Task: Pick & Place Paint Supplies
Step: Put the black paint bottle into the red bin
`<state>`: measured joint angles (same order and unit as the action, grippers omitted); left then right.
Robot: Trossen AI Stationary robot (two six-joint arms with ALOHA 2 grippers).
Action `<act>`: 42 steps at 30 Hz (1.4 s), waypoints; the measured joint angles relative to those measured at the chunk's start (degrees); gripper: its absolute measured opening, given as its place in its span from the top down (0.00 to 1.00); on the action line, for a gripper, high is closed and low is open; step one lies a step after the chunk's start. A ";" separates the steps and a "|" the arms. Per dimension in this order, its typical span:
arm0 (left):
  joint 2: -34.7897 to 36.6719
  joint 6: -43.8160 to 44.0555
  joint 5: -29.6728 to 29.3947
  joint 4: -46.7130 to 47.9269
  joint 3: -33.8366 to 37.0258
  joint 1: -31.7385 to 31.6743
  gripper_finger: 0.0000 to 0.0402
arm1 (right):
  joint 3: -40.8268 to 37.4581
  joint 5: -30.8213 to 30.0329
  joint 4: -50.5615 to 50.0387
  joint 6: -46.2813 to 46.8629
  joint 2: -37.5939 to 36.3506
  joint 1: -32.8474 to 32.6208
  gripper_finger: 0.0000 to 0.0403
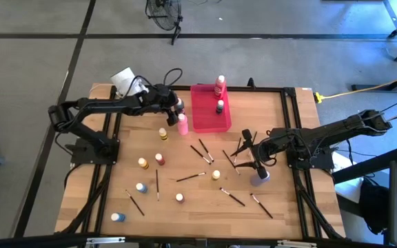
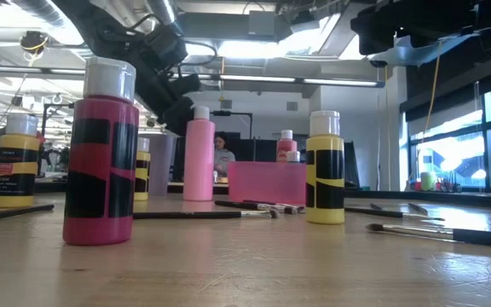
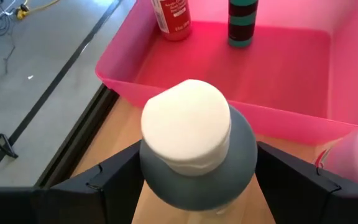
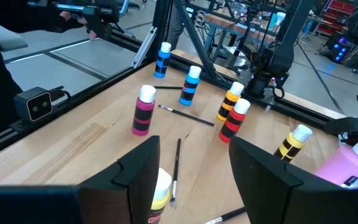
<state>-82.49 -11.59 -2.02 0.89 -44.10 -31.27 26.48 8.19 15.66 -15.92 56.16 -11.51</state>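
Note:
A grey paint bottle [image 3: 191,134] with a white cap stands upright on the wooden table just outside the pink tray [image 3: 272,68], at the table's far left. My left gripper [image 3: 197,149] is open and slants down from the left; its fingers stand on either side of the bottle's shoulders [image 1: 180,108]. A pink bottle [image 1: 182,125] stands right beside it. In the tray stand a red bottle [image 1: 220,84] and a dark green-banded one [image 1: 220,107]. My right gripper [image 4: 194,146] hangs open with nothing between its fingers, above the brushes at the table's right middle [image 1: 245,146].
Several capped bottles [image 1: 159,159] stand scattered over the left and near parts of the table. Thin dark paintbrushes [image 1: 190,178] lie across the middle and near right. A lilac bottle [image 1: 259,178] stands below my right arm. A yellow bottle [image 4: 160,190] stands just ahead of the right gripper.

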 joint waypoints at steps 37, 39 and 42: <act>-0.27 -0.16 -3.21 -6.11 -1.28 0.00 0.45 | 0.00 -0.07 -0.02 -0.02 0.00 0.01 0.51; -0.27 -0.16 -3.21 -6.01 -2.35 0.04 0.45 | 0.00 -0.09 -0.04 -0.02 0.02 0.02 0.51; -0.27 -0.15 -3.49 -4.24 -5.06 0.04 0.45 | 0.00 -0.09 -0.04 -0.02 0.00 0.02 0.51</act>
<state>-82.76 -11.74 -5.51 -3.35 -49.15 -31.22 26.48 8.10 15.62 -15.94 56.16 -11.49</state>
